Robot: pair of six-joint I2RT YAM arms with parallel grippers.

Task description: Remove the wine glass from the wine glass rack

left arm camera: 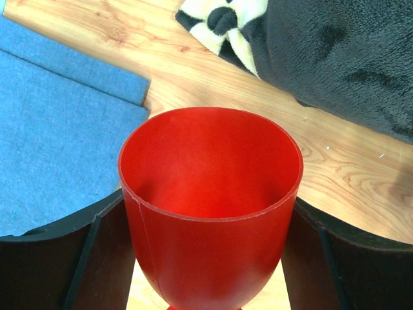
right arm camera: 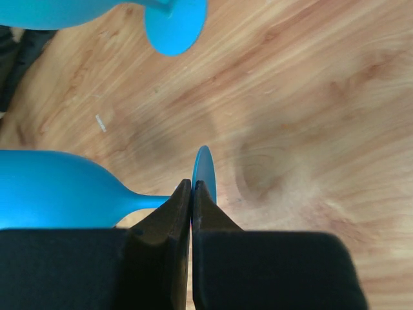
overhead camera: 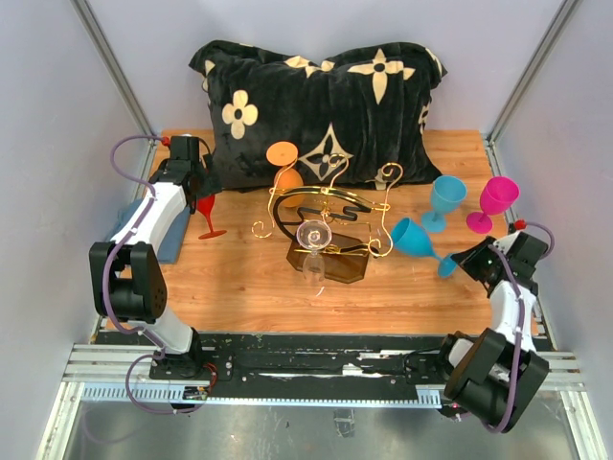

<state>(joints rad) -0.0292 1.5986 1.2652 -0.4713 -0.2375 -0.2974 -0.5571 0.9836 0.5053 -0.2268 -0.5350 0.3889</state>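
At the centre of the table (overhead camera: 249,283) stands the wine glass rack (overhead camera: 337,213), and it is not yet bare. An orange glass (overhead camera: 286,180) sits among its scrolls at 11 o'clock. A clear glass (overhead camera: 314,235) is at its 6 o'clock edge over the dark base, though I cannot tell whether that one hangs from a rail or rests there.

Four glasses are off the rack. At 9 o'clock, well apart from it, a red glass (left arm camera: 210,168) stands upright on the wood. The left gripper (left arm camera: 210,213) has its jaws spread wide on either side of the bowl and seemingly touching it, but whether they press or merely flank it I cannot tell.

At 3 o'clock a tipped blue glass (overhead camera: 414,238) lies slanted just beside the rack's gold curl. The right gripper (right arm camera: 191,194) is pressed together, pinching the rim of this glass's thin foot (right arm camera: 204,169). Past it, towards 2 o'clock, an upright blue glass (overhead camera: 446,196) and a magenta glass (overhead camera: 496,198) stand side by side.

By my reckoning the job is more than half done. The tipped blue glass needs setting down properly, and the orange and clear glasses are left to lift away.
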